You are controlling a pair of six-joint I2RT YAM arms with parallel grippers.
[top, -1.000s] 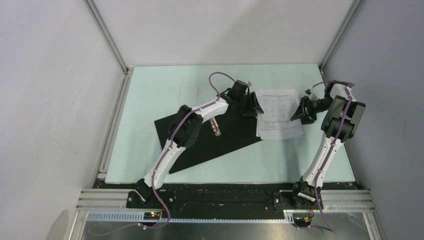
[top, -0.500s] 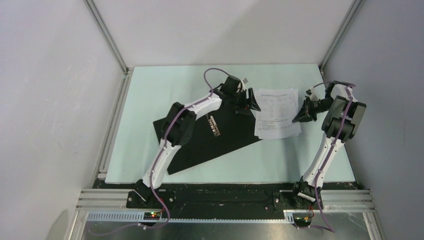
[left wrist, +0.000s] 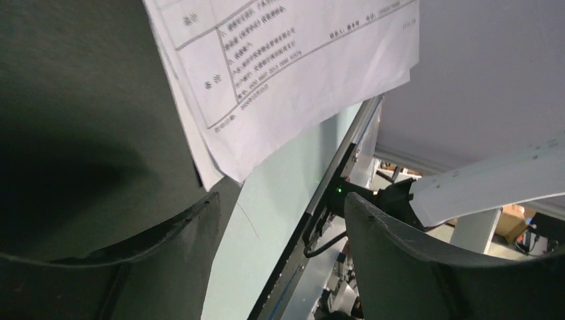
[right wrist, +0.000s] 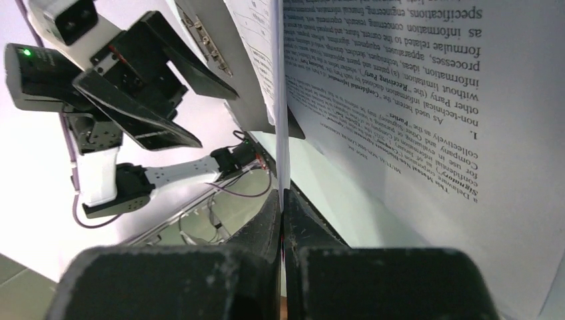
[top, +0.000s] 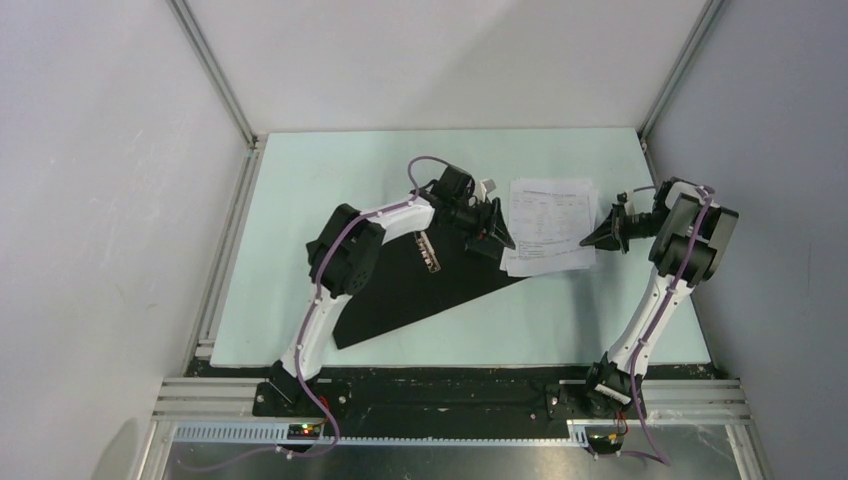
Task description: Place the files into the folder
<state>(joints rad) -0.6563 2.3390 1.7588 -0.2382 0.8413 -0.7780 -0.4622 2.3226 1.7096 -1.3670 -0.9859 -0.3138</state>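
Files [top: 548,225] shifted left, overlapping black folder [top: 420,290]

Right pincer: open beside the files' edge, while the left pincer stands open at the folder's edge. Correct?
No. The right pincer is shut on the edge of the files, as the right wrist view shows. The left pincer does stand open at the edge of the folder.

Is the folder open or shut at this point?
Open: the folder lies flat on the table, black inside facing up, with its metal spine clip exposed.
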